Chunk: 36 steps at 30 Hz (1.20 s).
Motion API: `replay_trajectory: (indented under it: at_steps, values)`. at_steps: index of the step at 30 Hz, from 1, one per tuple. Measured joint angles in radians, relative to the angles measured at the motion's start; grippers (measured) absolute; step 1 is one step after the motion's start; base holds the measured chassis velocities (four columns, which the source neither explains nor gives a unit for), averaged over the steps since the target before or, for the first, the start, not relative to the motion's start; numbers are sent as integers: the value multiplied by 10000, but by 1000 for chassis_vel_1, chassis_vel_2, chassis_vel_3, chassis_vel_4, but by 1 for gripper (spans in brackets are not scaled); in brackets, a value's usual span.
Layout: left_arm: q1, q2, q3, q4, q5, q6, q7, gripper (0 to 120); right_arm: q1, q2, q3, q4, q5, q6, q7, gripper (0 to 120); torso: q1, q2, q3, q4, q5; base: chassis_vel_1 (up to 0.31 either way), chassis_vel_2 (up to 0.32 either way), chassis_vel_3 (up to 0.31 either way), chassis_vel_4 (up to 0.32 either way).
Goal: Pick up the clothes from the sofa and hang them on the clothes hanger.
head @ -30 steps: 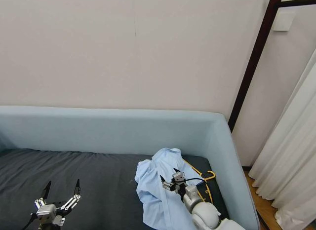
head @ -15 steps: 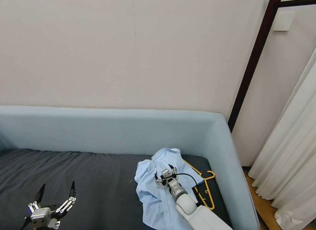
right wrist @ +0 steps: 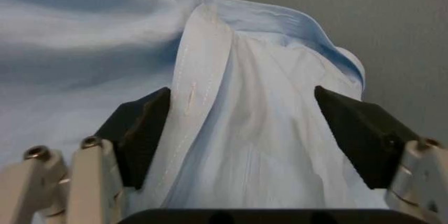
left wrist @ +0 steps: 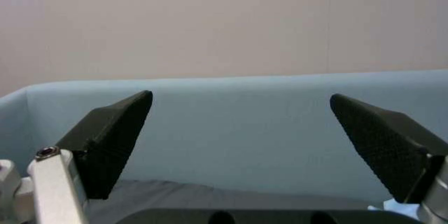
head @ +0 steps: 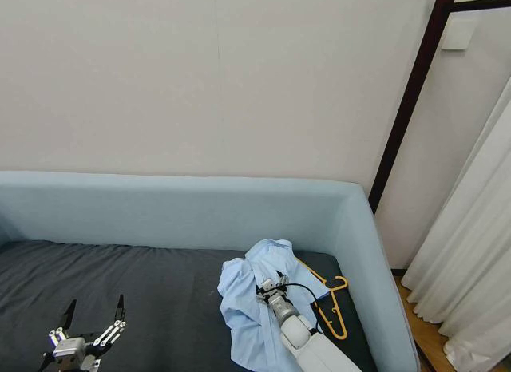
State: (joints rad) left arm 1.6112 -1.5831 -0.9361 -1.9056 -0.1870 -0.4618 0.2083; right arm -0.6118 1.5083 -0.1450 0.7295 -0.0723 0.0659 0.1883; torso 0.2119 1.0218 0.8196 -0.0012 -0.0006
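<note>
A light blue shirt (head: 254, 304) lies crumpled on the dark seat of the sofa (head: 144, 284), near its right end. A yellow hanger (head: 330, 302) lies beside and partly under it. My right gripper (head: 270, 287) is down on the shirt, open, its fingers (right wrist: 144, 135) spread either side of the button placket and collar (right wrist: 231, 77). My left gripper (head: 93, 318) hovers well above the seat at the left, open, with nothing between its fingers (left wrist: 112, 140); it faces the sofa backrest (left wrist: 238, 129).
The pale blue sofa backrest (head: 184, 212) and right armrest (head: 375, 284) wall in the seat. A dark door frame (head: 407, 100) and white curtain (head: 479, 268) stand to the right. The seat between the two grippers is bare.
My right gripper has reached farther forward and down onto the shirt, toward the collar. My left gripper has sunk a little lower.
</note>
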Motion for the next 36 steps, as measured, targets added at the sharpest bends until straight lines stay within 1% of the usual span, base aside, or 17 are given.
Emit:
replay_trajectory:
  at_steps: [1,6,7,8,9,11,12,16,17,21,22,23,27,33,36]
  values:
    - [0,0,0,0,0,0,0,100,0,0,0,0,0,0,0,78,0,0,0,0,0,0,0,0,0]
    - [-38,-14,61,43,42,-8,-4,100,8,181,99,-156,-220,-31,18,56,0,0,0,1,0,0,0,0,0]
    - [-38,-14,61,43,42,-8,-4,100,8,181,99,-156,-220,-31,18,56,0,0,0,1,0,0,0,0,0]
    - [-38,-1,53,51,39,-9,-6,100,12,193,105,-158,-222,-35,23,52,0,0,0,1,0,0,0,0,0]
    - [-39,23,37,62,31,-12,-8,100,25,200,107,-158,-221,-36,29,46,0,0,0,1,0,0,0,0,0]
    - [-50,52,21,81,7,-17,-15,100,45,199,109,-158,-208,-18,36,38,-1,0,0,1,1,0,0,0,0]
    - [-50,52,21,81,7,-17,-15,100,45,199,109,-158,-208,-18,36,38,-1,0,0,1,1,0,0,0,0]
    - [-63,59,74,123,-62,-23,-29,100,120,163,202,-272,-286,88,-18,21,-2,0,0,1,0,0,0,0,0]
    - [-63,59,74,123,-62,-23,-29,100,120,163,202,-272,-286,88,-18,21,-2,0,0,1,0,0,0,0,0]
    - [-97,145,105,152,-79,-24,-29,100,126,25,245,-164,-64,377,-67,3,-2,0,0,0,0,0,0,0,0]
    - [-97,145,105,152,-79,-24,-29,100,126,25,245,-164,-64,377,-67,3,-2,0,0,0,0,0,0,0,0]
    - [-114,168,111,163,-80,-23,-29,100,123,-30,246,-104,-86,522,-145,0,-2,1,0,1,1,0,0,0,0]
    - [-175,203,182,225,-74,1,-23,100,42,-366,24,407,393,716,-375,0,-2,0,0,-1,0,0,0,0,0]
    - [-228,239,266,299,-49,9,-17,100,-60,-614,-21,946,603,996,-424,0,-2,0,0,0,1,0,0,0,0]
    - [-328,301,355,338,-45,39,-14,100,-118,-1072,-151,2070,1475,1161,-503,0,-2,0,0,1,2,0,0,0,0]
